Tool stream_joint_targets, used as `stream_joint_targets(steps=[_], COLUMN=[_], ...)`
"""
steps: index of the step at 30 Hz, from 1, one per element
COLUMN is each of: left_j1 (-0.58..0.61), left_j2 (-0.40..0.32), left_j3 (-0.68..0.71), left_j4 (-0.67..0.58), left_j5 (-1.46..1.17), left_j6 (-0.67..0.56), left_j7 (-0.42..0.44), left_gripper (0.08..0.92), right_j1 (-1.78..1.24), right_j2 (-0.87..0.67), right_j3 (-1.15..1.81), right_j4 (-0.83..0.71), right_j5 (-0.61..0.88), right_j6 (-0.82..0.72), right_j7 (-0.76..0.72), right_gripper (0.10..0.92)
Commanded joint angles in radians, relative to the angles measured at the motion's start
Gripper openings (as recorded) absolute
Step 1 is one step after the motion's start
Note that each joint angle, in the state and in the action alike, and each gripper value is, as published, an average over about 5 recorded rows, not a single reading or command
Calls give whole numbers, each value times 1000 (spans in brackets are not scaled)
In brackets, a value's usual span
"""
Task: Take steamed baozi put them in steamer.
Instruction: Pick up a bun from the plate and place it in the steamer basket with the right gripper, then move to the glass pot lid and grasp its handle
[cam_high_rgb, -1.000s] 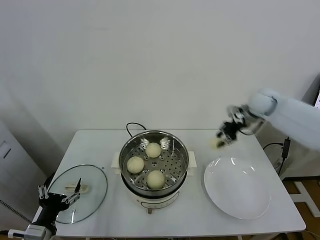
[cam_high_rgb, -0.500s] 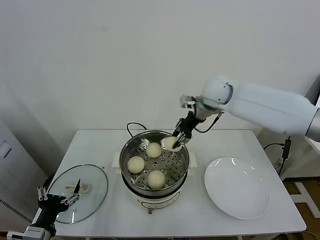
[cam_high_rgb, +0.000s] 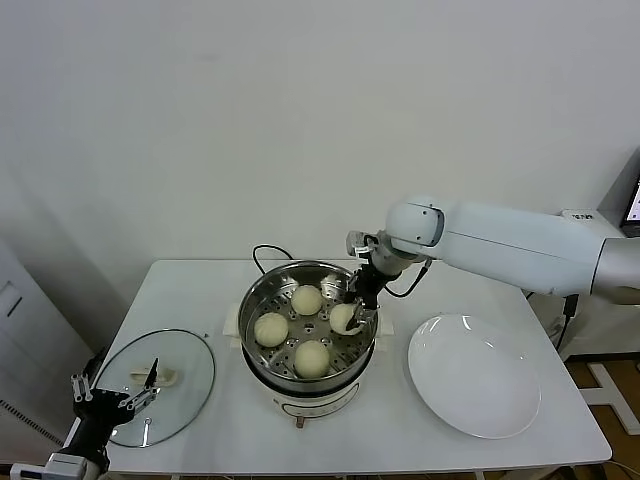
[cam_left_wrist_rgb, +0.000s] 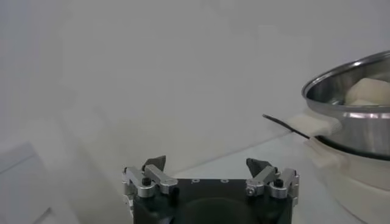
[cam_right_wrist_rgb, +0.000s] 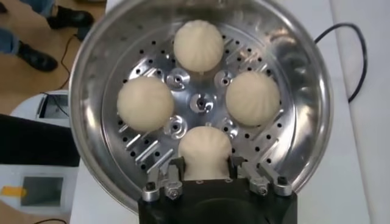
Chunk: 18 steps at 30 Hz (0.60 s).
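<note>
White desk (cam_high_rgb: 200, 290) carries everything. Toward its right edge lies a flat white plate (cam_high_rgb: 475, 375), bare. At the middle, nearer the front edge than the back, stands the steamer (cam_high_rgb: 258, 300), a shiny steel pot with a perforated floor, white side handles and a white base; a black cord (cam_high_rgb: 262, 252) loops from behind it toward the back edge. Near the front left corner rests a round glass lid (cam_high_rgb: 185, 372).

Inside the steamer sit all four steamed baozi (cam_right_wrist_rgb: 198, 44), cream-white and smooth, spaced around the floor's centre and apart from one another.

From the right, the long white arm reaches over the pot's rim, and the right tool (cam_high_rgb: 355, 310) hangs just inside, at the side of the steamer nearest the plate. Its fingers (cam_right_wrist_rgb: 172, 171) flank the nearest bun (cam_right_wrist_rgb: 205, 152) on both sides; the wrist view does not settle whether they press it or stand just clear of it.

Off the desk's front left corner, low beside the lid, waits the left tool (cam_left_wrist_rgb: 210, 173), its fingers spread wide with nothing between them.
</note>
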Motion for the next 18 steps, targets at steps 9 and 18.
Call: stream_joint_targets(steps=[9,18], left_j1=[4,-1], left_j2=[3,7], left_j3=[-4,5], left_j4=[-3,-7], left_j5=[-6,-6], left_j6=[-3,-2], left_j7=[1,0], left_gripper=[823,823], right_j1=[-19,-304], right_j2=[-33,-148], right_j3=[122,522], right_j4=[-18,-92], right_j5=[133,534], right_j6=[13,347], right_j7=[87,753], right_gripper=[817,823])
